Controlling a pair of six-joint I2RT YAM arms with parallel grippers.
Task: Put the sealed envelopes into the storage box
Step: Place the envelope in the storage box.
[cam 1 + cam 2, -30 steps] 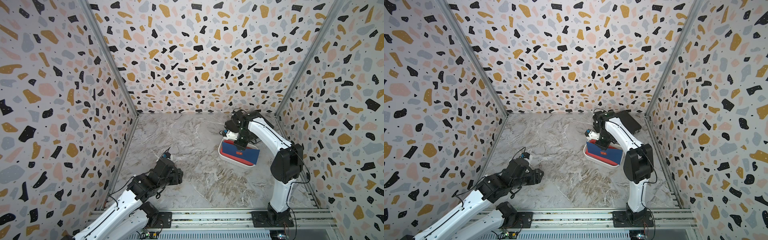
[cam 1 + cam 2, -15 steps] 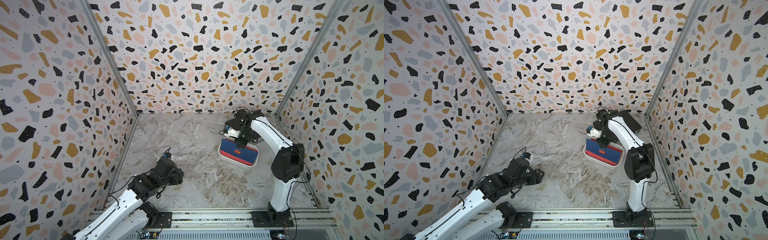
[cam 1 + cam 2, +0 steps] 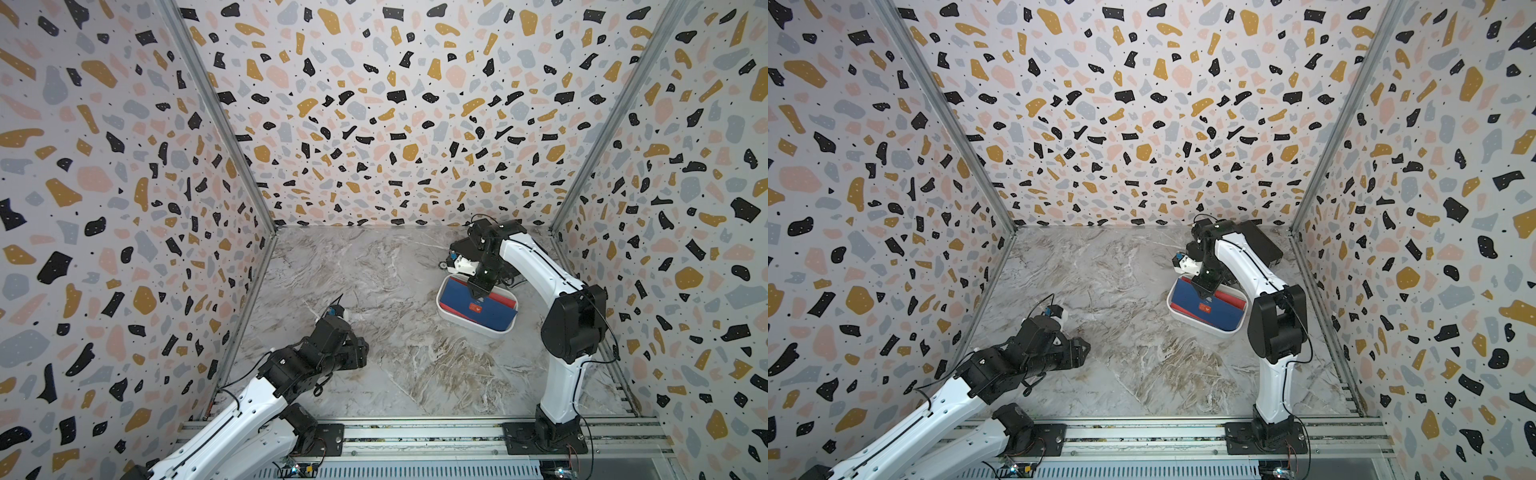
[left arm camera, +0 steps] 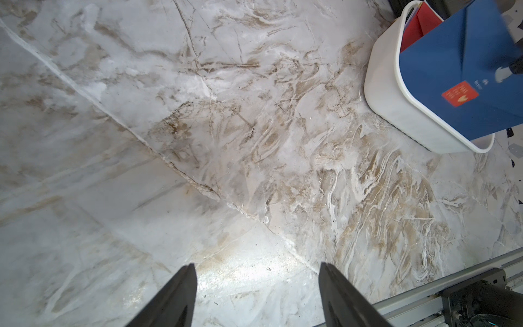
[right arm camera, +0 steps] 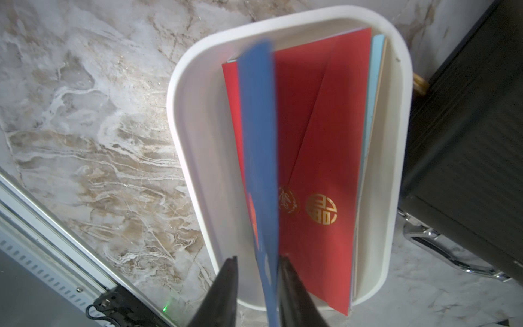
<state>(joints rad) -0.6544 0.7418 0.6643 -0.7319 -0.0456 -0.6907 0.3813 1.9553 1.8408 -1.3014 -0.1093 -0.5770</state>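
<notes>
Right wrist view: your right gripper (image 5: 259, 259) has jaws apart, with blurred blue envelope (image 5: 257, 141) edge-up between them and gap showing on one side. Red envelope (image 5: 319, 141) lies flat inside storage box (image 5: 195, 141), near worktop (image 4: 169, 113) far right corner, beside black briefcase (image 5: 467, 141). Your left gripper (image 4: 257, 266) is spread wide above worktop, near left edge.

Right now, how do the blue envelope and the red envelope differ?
Pose: the blue envelope stands tilted between the right gripper's parted jaws, one edge over the rim of the white tub; the red envelope lies flat inside it. Seal: blue carries a red square sticker, red has round gold emblems. Both are rectangular envelopes at that tub.
</notes>
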